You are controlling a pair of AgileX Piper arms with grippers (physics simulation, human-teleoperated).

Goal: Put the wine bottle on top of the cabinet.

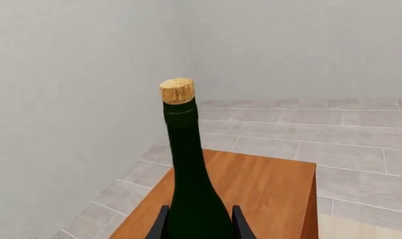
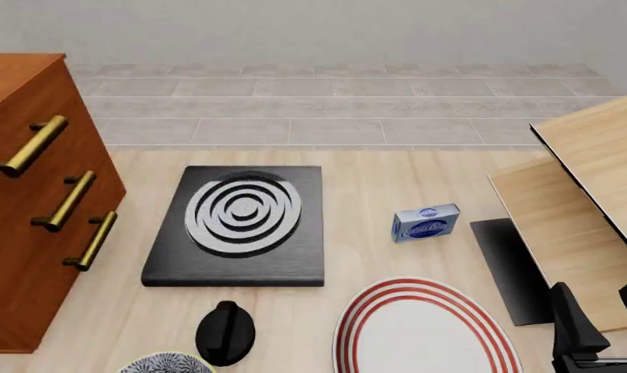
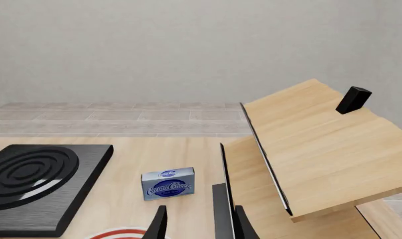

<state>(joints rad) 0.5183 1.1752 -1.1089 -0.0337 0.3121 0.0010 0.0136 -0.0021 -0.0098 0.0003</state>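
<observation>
While carried upright for placing, wine bottle (image 1: 191, 174) clamped between left gripper (image 1: 199, 224) jaws | cabinet (image 1: 254, 184) top beyond jaws | right gripper (image 3: 197, 224) parted, empty.

The tabletop (image 2: 396, 179) in front of me is pale wood. It carries these items:

1. The cabinet (image 2: 23, 202), reddish-brown with 3 brass handles, at the left edge.
2. A black hob plate (image 2: 168, 264) with grey concentric rings, just right of the cabinet.
3. A small blue box (image 2: 425, 223), right of the hob plate and apart from it.
4. A white plate (image 2: 422, 330) with red rim rings, at the near edge.
5. A black knobbed object (image 2: 226, 332), near the hob plate's front edge.
6. A patterned dish (image 2: 166, 363), partly cut off at the near edge.
7. A pale wooden stand (image 2: 562, 225) with tilted boards, on the right.
</observation>
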